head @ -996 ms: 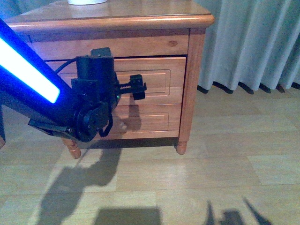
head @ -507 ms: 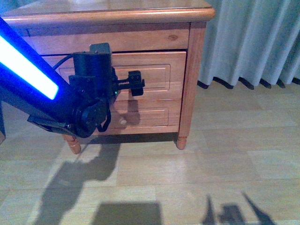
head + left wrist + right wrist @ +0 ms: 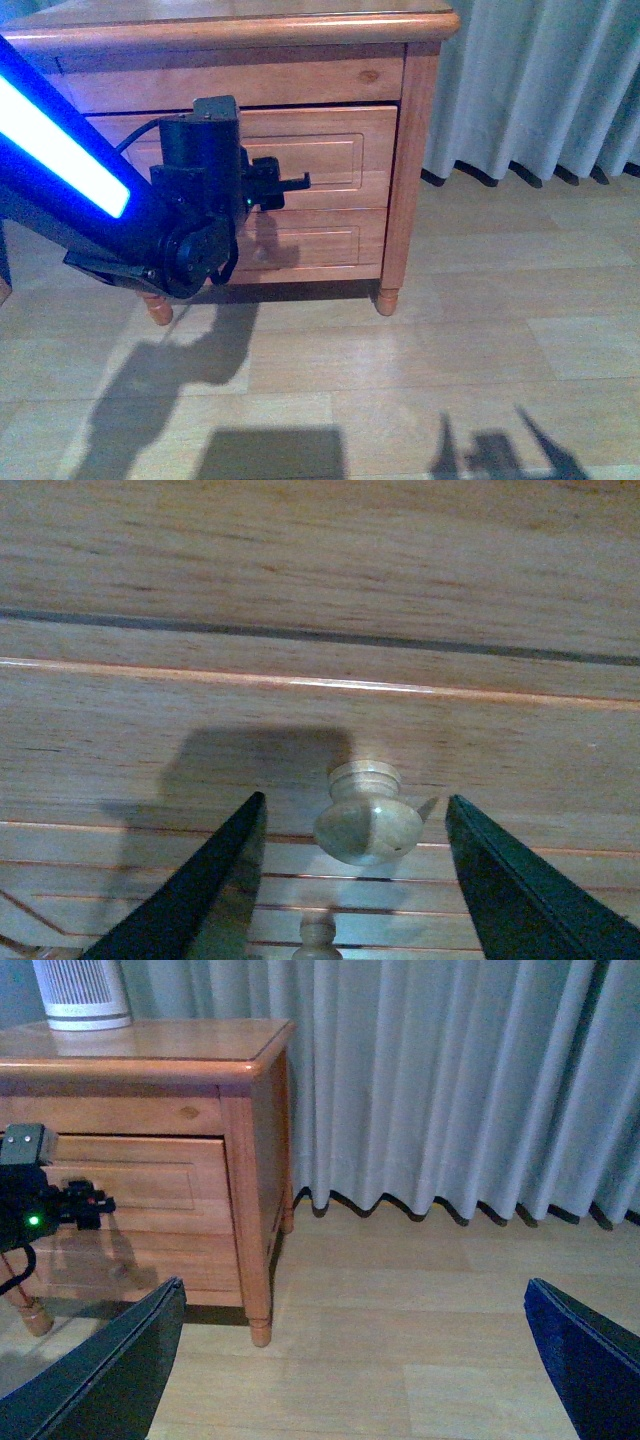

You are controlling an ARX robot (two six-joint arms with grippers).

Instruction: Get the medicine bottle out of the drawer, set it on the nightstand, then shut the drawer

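Centre-left of frame, left gripper (image 3: 285, 183) sits spread around the knob (image 3: 367, 815) of the drawer (image 3: 335, 150), untouched; right gripper (image 3: 354, 1282) gapes wide

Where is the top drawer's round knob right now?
In the left wrist view, the knob sits between the open left claw, with gaps on both sides, on the front of the upper drawer.

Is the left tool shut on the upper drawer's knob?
No: the left wrist view shows the left tool open, one finger on each side of the knob, neither touching it.
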